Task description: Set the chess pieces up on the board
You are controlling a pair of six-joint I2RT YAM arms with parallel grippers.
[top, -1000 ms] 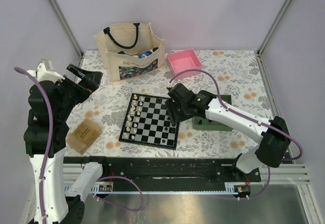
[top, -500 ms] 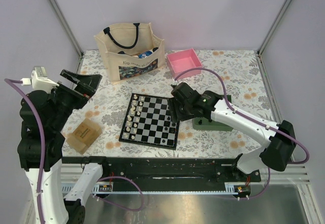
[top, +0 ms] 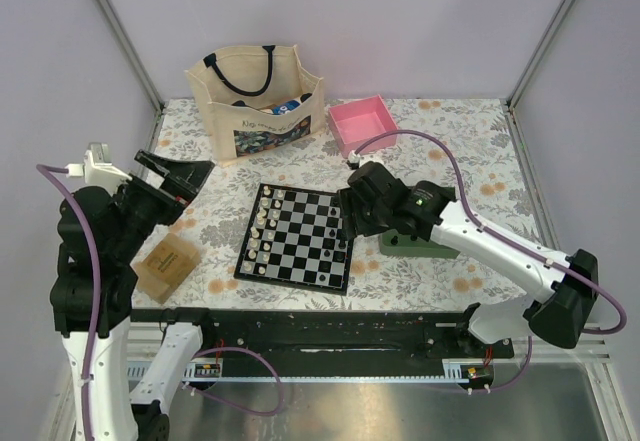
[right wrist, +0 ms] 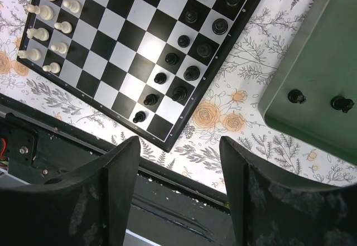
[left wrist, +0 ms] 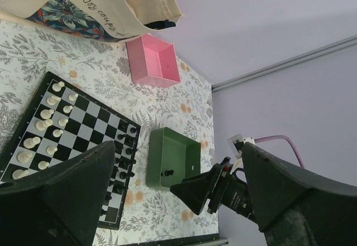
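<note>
The board [top: 300, 223] lies mid-table. Several black chess pieces [top: 338, 248] stand along its right side, also seen in the right wrist view [right wrist: 191, 73] on the board [right wrist: 146, 44]. Two more black pieces [right wrist: 295, 96] lie in the green tray [right wrist: 318, 51]; the left wrist view shows one [left wrist: 166, 173]. My right gripper [top: 352, 223] hovers open and empty over the board's right edge [right wrist: 178, 140]. My left gripper [top: 190, 183] is open and empty, held high left of the board [left wrist: 175, 145].
Cream-white pieces [top: 262, 231] stand along the board's left side. A pink tray [top: 362, 123] and a cloth bag [top: 257, 98] stand at the back. A cardboard box [top: 168, 261] lies at the front left. The green tray [top: 430, 246] lies under my right arm.
My right gripper has risen slightly, still over the board's right edge, its elbow swinging right. My left arm has shifted, its gripper ending a little lower and further right.
</note>
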